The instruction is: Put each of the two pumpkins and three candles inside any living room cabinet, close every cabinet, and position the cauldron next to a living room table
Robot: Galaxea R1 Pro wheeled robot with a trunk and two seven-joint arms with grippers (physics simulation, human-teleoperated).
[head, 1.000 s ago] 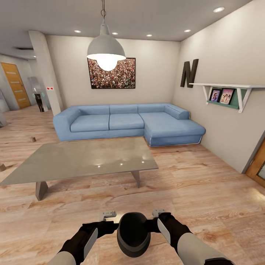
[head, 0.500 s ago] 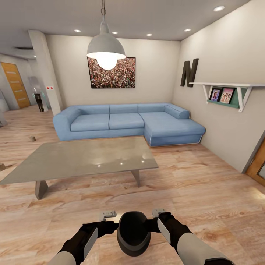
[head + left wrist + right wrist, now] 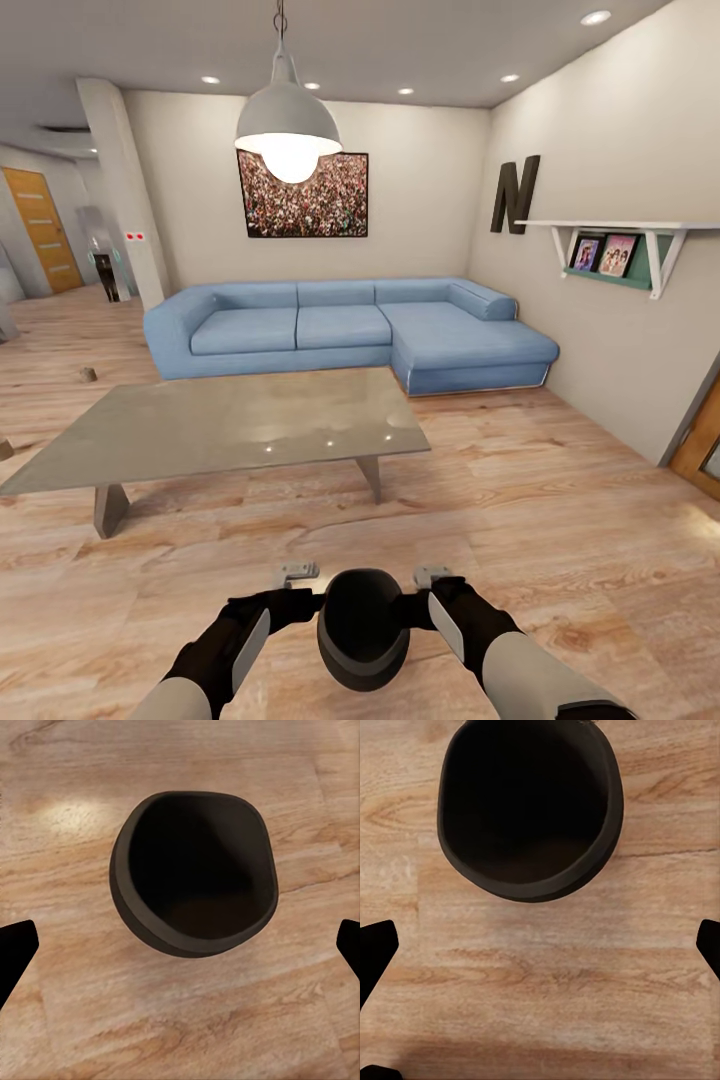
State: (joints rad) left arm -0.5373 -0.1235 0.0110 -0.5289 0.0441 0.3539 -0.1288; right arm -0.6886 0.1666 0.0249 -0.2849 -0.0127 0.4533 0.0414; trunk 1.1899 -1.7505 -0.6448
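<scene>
The black cauldron (image 3: pixel 362 628) stands on the floor in front of me, between my two black forearms, with its wide mouth facing me. My left gripper (image 3: pixel 180 949) and my right gripper (image 3: pixel 540 952) are both open, fingertips spread wide, looking down on the cauldron (image 3: pixel 193 874) (image 3: pixel 531 806) over the wood floor. The grey slab table (image 3: pixel 230 425) stands a short way ahead. A small brown candle (image 3: pixel 88 375) lies on the floor to the table's far left. The pumpkins and the cabinet are out of view.
A blue corner sofa (image 3: pixel 340 335) runs along the back wall behind the table. A pendant lamp (image 3: pixel 288 125) hangs over the table. On the right wall there is a shelf (image 3: pixel 620 250) and a wooden door (image 3: pixel 700 440). Open floor lies right of the table.
The whole view has shifted slightly, so the camera has moved a little. The cauldron has shifted slightly with the room, and both arms keep nearly the same place in front of me.
</scene>
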